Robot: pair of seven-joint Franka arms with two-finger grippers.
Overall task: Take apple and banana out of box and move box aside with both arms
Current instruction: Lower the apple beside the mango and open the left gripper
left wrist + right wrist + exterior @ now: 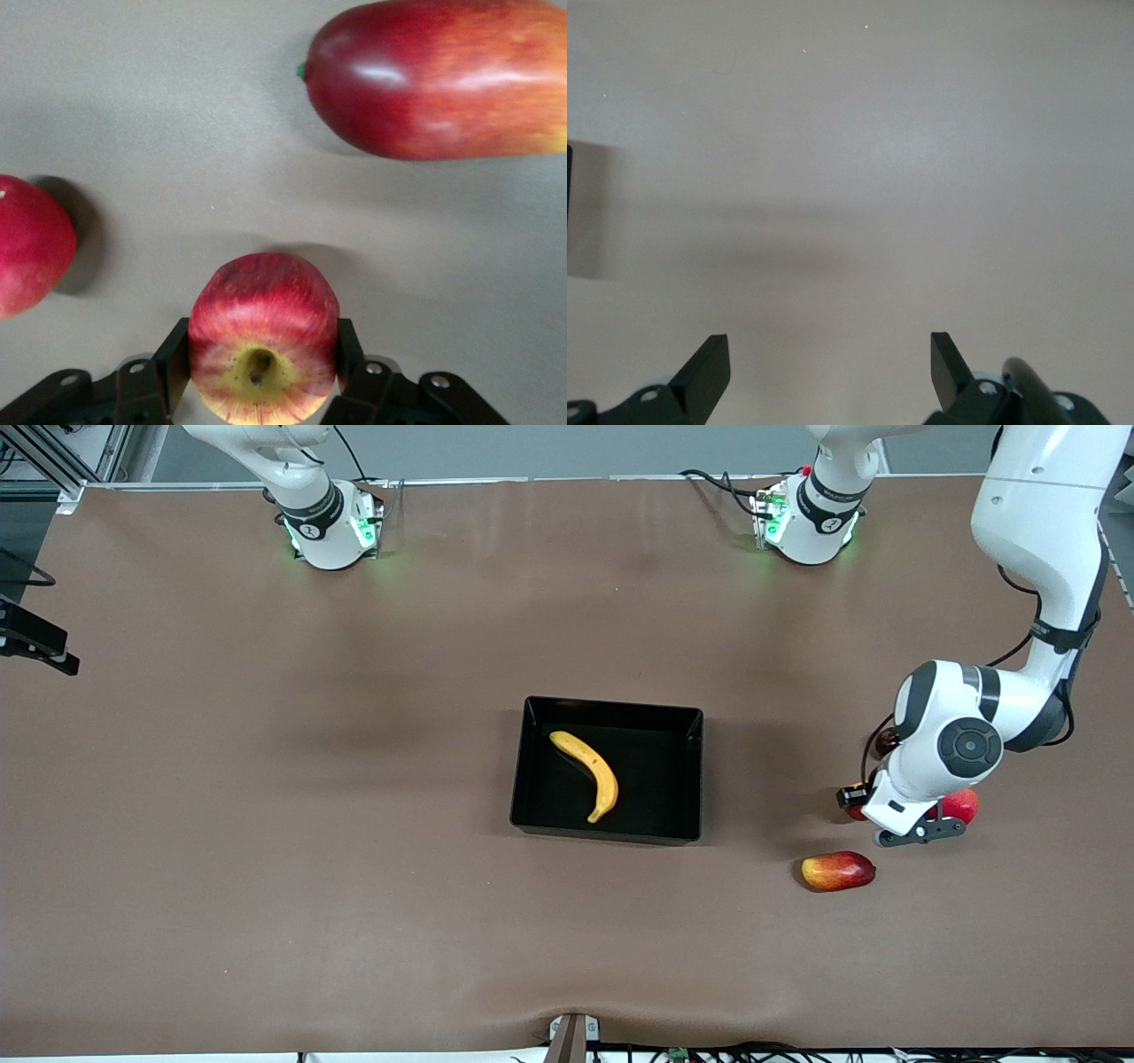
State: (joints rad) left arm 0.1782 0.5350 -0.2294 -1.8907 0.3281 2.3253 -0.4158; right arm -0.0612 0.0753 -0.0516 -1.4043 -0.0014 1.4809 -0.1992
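Note:
The black box [657, 784] sits mid-table with the yellow banana [588, 770] lying inside it. Toward the left arm's end of the table, my left gripper [262, 333] is down low and shut on the small red apple [263, 341]. One finger presses each side, and the apple's yellowish patch faces the wrist camera. In the front view the left hand [897, 808] hides nearly all of the apple. My right gripper [830, 354] hangs open over bare table with nothing between its fingers; the front view shows only part of it, at the left edge.
A red-and-yellow mango [837, 871] [438, 78] lies nearer to the front camera than the held apple. A larger plain red fruit [962, 805] [28, 243] sits beside the left hand. Brown table [266, 824] spreads around the box.

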